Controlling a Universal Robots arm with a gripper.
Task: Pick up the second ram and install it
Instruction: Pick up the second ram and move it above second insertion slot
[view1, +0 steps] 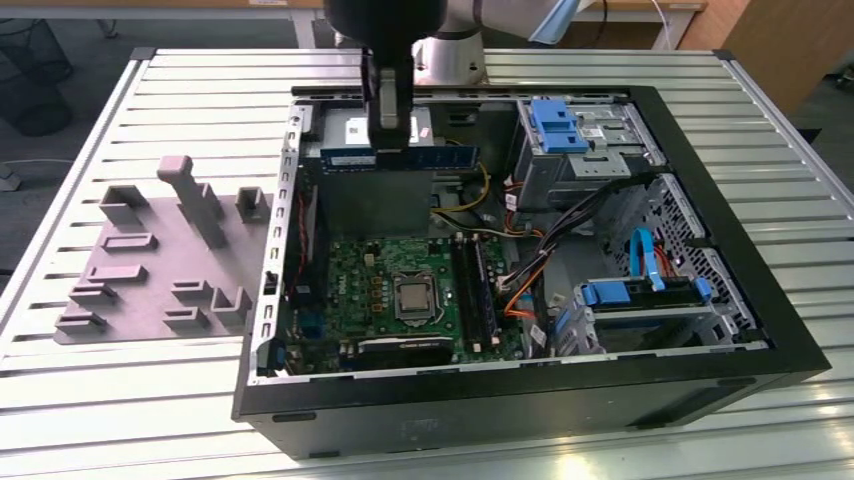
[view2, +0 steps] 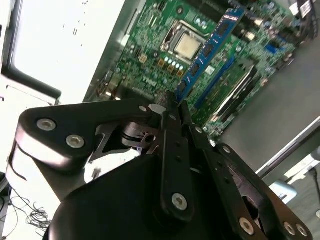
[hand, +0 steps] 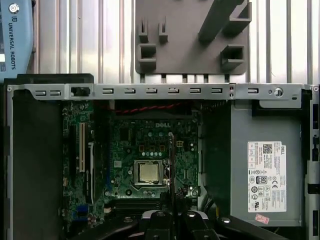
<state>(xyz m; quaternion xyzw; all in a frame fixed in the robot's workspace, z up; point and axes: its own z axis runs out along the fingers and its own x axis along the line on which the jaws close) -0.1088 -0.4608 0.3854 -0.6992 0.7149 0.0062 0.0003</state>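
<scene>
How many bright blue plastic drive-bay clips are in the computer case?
2: one bright blue plastic clip on the far drive cage, one on the near cage, both toward the exterior view's right. Others may be hidden.

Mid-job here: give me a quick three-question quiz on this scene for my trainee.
1. True or false: the gripper is shut on the ram.
2. The ram hangs over: A) the rack, B) the open case, C) the table.
3. Fill in: the CPU socket sits on the green ____.
Key: 1 true; 2 B; 3 motherboard.
</scene>
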